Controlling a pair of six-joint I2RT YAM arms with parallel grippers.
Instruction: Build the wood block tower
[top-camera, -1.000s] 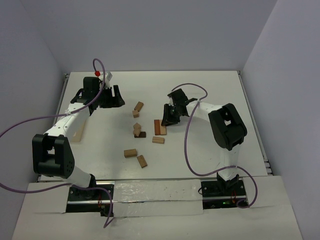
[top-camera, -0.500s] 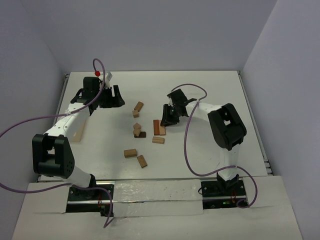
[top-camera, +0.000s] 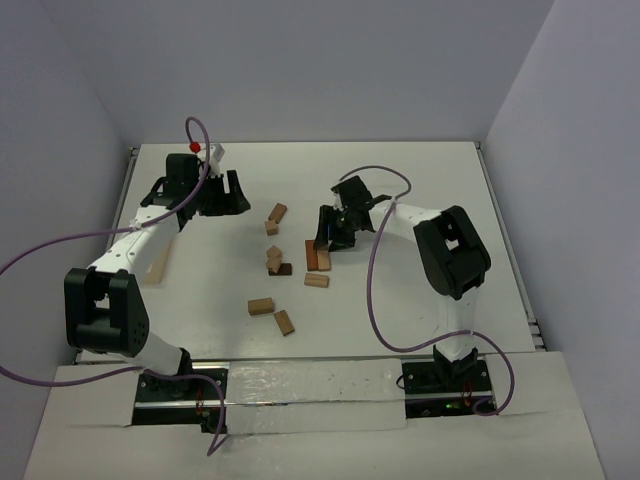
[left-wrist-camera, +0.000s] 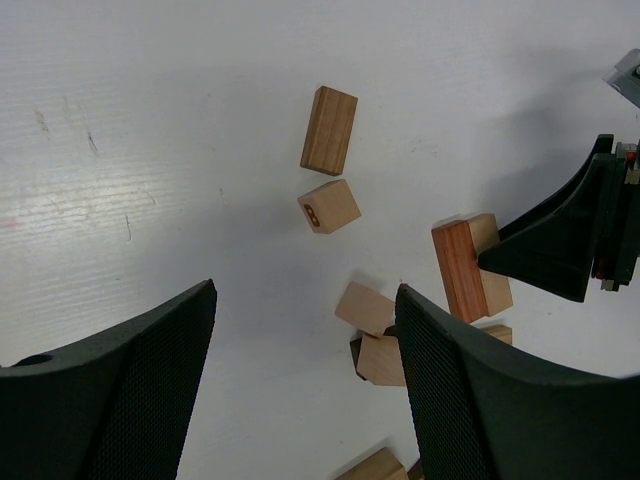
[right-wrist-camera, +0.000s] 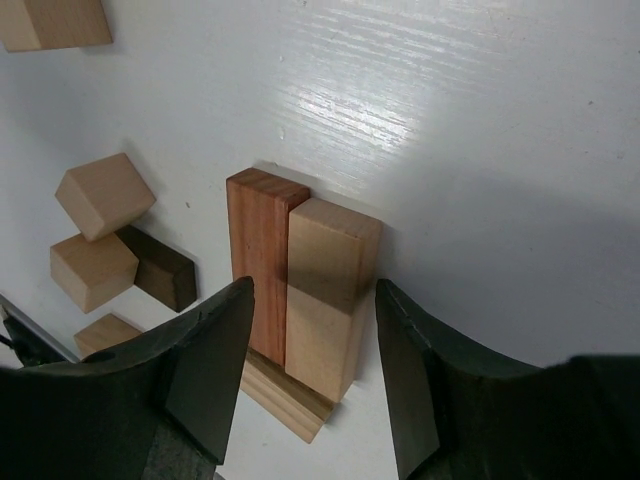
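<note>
Tan wood over dark brown makes up the tower (top-camera: 274, 259), a low, skewed heap near the middle of the white bench (top-camera: 430, 190): two tan pieces (right-wrist-camera: 105, 195) sit tilted on a dark brown brick (right-wrist-camera: 162, 272). Just right of the tower lie a reddish-brown block (right-wrist-camera: 262, 255) and a tan block (right-wrist-camera: 330, 290), flat, side by side and touching along their long faces. The right end effector (right-wrist-camera: 315, 290) hangs over this pair with its jaws parted, one finger outside each block. It grips nothing that I can see, though the wrist view is too steep to say whether the pads brush the blocks' sides. A crosswise tan brick (top-camera: 316, 280) lies at the pair's near end, right of the tower and a little nearer. Beyond the tower are a long tan piece (top-camera: 277, 212) and a small tan cube (top-camera: 271, 228), close together. On the tower's near side rest a loose tan brick (top-camera: 261, 306) and another tan brick (top-camera: 285, 322). The left end effector (left-wrist-camera: 305, 300) stands wide open and empty, beyond and left of the tower. Left of the tower, well apart, a pale wooden box (top-camera: 156, 262) lies under the left arm (top-camera: 140, 240).
</note>
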